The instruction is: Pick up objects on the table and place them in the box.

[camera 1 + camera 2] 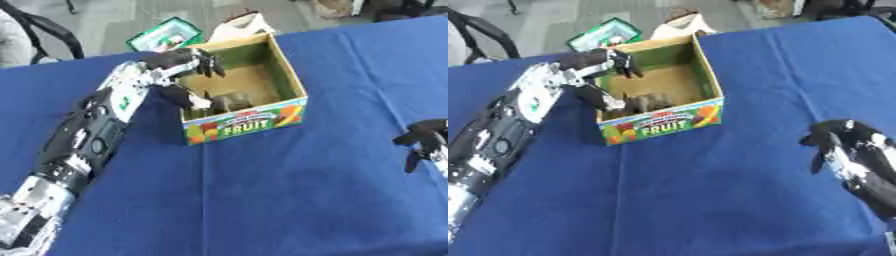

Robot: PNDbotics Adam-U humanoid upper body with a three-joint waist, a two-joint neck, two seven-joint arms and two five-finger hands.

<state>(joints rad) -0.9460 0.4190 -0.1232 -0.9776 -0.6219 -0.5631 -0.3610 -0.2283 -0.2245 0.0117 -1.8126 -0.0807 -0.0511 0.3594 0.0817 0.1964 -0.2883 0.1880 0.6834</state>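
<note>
Black left hand reaching over the near-left corner of the open cardboard fruit box on blue tablecloth, fingers spread holding nothing, dark blurred object inside below the fingers, right hand idle far right, fingers relaxed.

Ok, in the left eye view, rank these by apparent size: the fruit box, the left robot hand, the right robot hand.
1. Fruit box, clearly largest.
2. Left robot hand, over the box's left wall.
3. Right robot hand, cut off by the right edge, so its rank below the left is unsure.

dark blurred object in box unidentifiable, right robot hand cut off by edge
</note>
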